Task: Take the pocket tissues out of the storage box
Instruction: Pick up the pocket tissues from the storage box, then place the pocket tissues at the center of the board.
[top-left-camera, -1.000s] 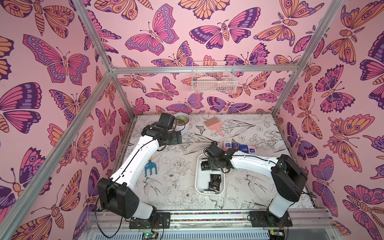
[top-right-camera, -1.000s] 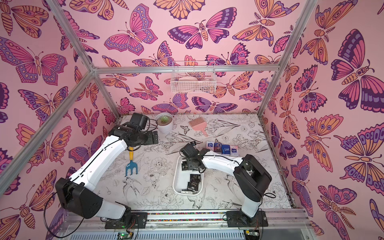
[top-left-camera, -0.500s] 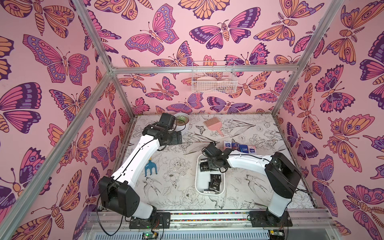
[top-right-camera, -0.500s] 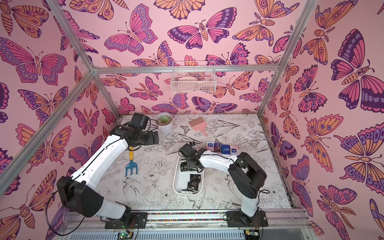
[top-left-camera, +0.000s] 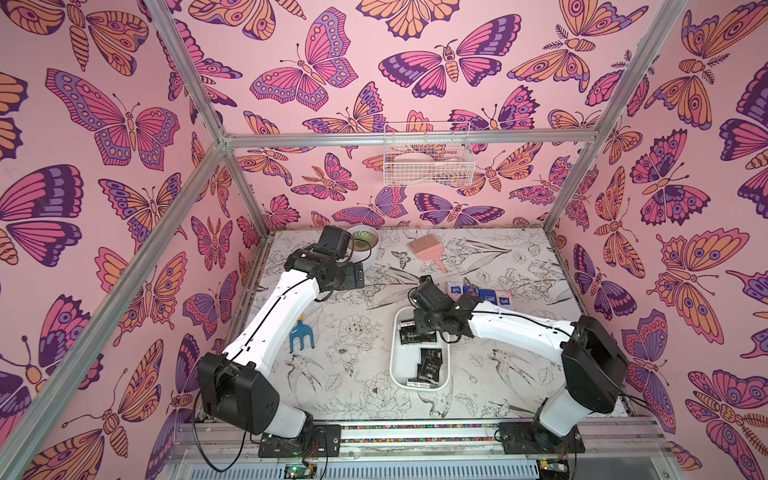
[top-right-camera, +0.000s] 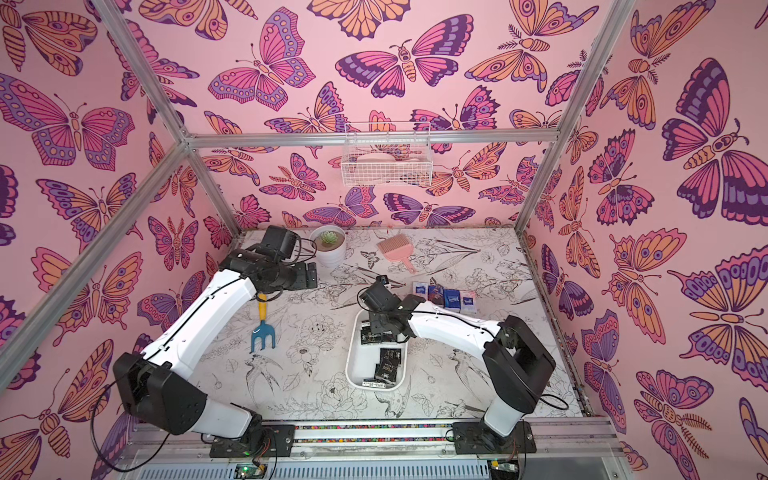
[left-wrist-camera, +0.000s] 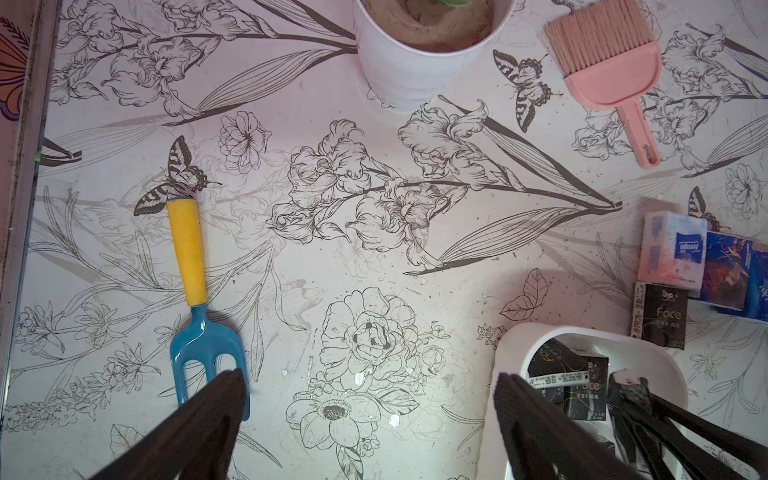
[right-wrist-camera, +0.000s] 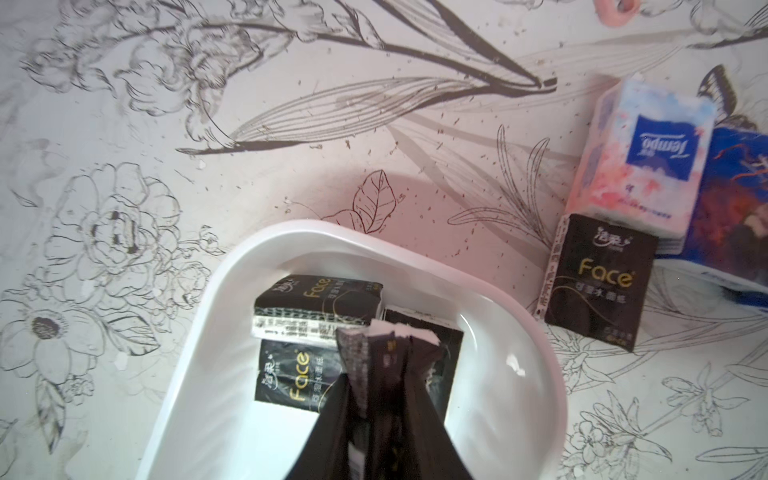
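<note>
Pinch: right gripper (right-wrist-camera: 388, 353) clamped on black Face packet (right-wrist-camera: 451, 353) inside storage box (right-wrist-camera: 374, 237); in both top views laid-out packets (top-left-camera: 484, 294) sit just up-right of box

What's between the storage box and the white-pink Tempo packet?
One black Face packet, lying flat beside the Tempo packet and clear of the storage box rim; the right wrist view shows it.
</note>
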